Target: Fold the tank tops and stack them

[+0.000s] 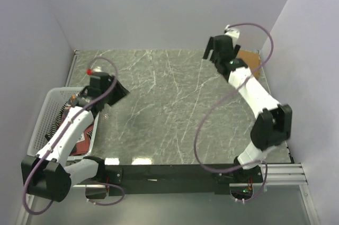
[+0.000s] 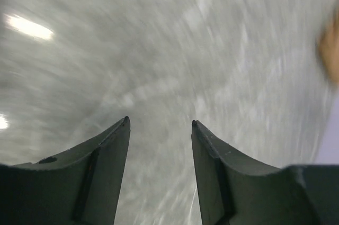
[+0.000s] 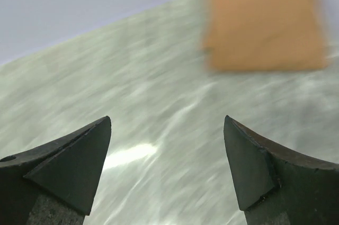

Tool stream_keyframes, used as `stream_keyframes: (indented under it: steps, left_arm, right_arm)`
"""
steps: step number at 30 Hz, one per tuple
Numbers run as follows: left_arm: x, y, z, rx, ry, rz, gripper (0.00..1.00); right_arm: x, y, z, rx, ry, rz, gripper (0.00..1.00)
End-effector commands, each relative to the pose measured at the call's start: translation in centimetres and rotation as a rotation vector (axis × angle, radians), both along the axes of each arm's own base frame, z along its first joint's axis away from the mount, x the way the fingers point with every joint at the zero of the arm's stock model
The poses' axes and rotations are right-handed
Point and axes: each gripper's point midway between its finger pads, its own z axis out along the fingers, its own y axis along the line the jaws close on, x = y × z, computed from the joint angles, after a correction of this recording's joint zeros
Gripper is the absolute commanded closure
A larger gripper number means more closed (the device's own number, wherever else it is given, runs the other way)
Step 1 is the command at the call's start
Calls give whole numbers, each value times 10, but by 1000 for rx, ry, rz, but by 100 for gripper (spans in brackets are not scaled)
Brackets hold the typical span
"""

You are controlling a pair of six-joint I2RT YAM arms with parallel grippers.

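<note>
Tan top (image 1: 250,61): folded into a flat rectangle in the far right corner of the desk (image 1: 169,103), out of the working middle. Judged to be the base of the stack. In the right wrist view it lies flat with square edges (image 3: 265,24), though the picture is smeared.

Right gripper (image 1: 214,51): released, jaws wide, nothing between them (image 3: 167,119). It hangs just beside the tan top on its left, not touching it.

Left gripper (image 1: 116,92): also released and empty (image 2: 160,122). It sits near the basket's (image 1: 46,109) inner edge and points out over bare desk. That wrist view is smeared too.

Red top (image 1: 85,139): in the basket, mostly under the left arm, not yet folded. A striped patch (image 1: 64,113) beside the arm is probably the striped top, but it is too hidden to be sure.

Judgement: one of three done. The next pick should come from the basket, on the left arm's side.

Surface: grey-green marbled desk with white veins, smooth, with glare spots along the near edge. Cloth should slide easily on it.

Room: plain pale walls (image 1: 159,8) close on three sides, and a black rail (image 1: 169,173) carries the arm bases.
</note>
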Motion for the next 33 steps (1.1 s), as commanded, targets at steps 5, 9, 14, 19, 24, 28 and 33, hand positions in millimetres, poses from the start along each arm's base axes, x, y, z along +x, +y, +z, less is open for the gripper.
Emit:
stream_keyframes:
  steps: [5, 9, 14, 19, 24, 28, 33]
  left_arm:
    - [17, 164, 27, 110, 72, 712, 33]
    - [6, 233, 3, 75, 136, 955, 29]
    - [1, 261, -55, 24, 256, 1042, 29]
    - [15, 259, -96, -12, 346, 981, 35]
    - [23, 266, -95, 21, 329, 966, 61]
    - [29, 273, -66, 56, 278, 959, 99]
    - [19, 280, -12, 122, 182, 968, 99]
  right_arm:
    - [-94, 148, 2, 199, -25, 377, 7]
    - [-127, 182, -17, 202, 43, 488, 7]
    - [-157, 213, -31, 199, 90, 607, 7]
    - [-168, 220, -35, 197, 99, 637, 7]
    - [-175, 228, -39, 204, 102, 655, 8]
    - [-177, 230, -38, 203, 102, 664, 10]
    - [-178, 227, -32, 187, 94, 666, 10]
